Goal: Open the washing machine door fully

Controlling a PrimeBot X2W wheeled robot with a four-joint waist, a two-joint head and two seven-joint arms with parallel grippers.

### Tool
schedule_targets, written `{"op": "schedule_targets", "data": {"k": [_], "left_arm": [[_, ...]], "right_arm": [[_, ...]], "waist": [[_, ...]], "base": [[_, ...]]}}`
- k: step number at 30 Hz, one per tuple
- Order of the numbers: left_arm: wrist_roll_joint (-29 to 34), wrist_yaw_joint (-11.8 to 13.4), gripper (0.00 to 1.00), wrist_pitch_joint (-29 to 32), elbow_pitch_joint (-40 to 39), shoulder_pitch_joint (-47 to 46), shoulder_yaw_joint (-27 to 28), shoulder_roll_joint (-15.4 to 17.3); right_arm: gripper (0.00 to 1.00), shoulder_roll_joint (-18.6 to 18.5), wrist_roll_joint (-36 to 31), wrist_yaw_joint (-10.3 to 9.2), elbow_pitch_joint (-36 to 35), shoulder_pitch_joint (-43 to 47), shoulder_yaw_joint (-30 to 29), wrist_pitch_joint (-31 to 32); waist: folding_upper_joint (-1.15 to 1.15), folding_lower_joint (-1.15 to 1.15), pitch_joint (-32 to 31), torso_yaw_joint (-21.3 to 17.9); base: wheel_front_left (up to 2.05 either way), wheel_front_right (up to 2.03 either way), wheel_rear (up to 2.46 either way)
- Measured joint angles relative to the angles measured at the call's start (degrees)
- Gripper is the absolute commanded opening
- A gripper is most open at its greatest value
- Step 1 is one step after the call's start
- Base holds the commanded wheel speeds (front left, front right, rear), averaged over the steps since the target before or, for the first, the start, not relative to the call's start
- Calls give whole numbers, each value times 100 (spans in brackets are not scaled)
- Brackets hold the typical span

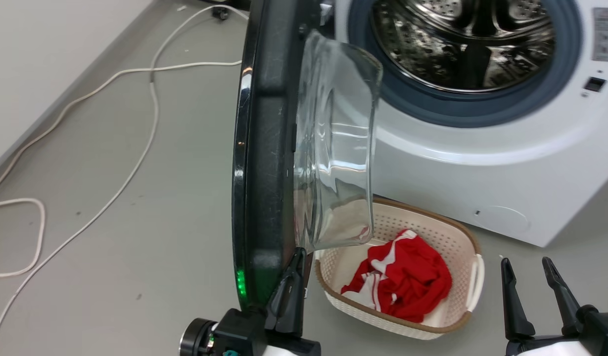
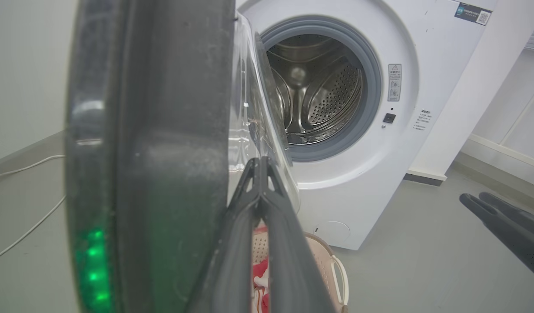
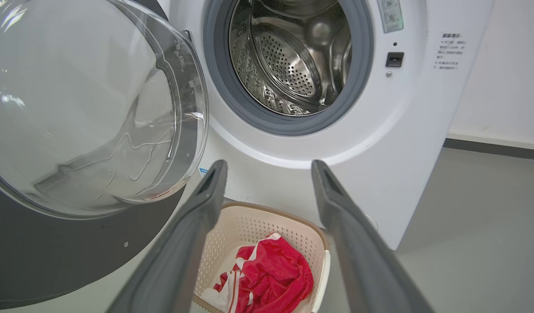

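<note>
While left gripper (image 2: 260,165), fingers pressed together, leans on glossy washing machine door (image 1: 264,148) lower centre, tips may skid off; right gripper (image 1: 525,263) spread.

Door (image 1: 266,148) top beyond frame edge

The washing machine door (image 1: 264,148) stands edge-on, left jaws closed just beside its inner rim.
</note>
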Motion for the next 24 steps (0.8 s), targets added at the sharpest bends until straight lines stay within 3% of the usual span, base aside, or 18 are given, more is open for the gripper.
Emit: {"op": "schedule_targets", "data": {"k": [11, 17, 24], "left_arm": [[-43, 167, 0, -37, -79, 114, 365, 281], [-155, 145, 0, -137, 151, -38, 690, 404], [-482, 219, 0, -296, 404, -187, 1527, 499]], "right_arm": [[100, 1, 20, 0, -24, 7, 22, 25], [100, 1, 20, 0, -23, -19, 102, 45], [100, 0, 19, 0, -35, -38, 74, 53]], "waist": [[0, 0, 41, 655], [0, 0, 117, 587], [0, 0, 276, 359]], "base": [[0, 0, 0], [0, 0, 0], [0, 0, 0]]}}
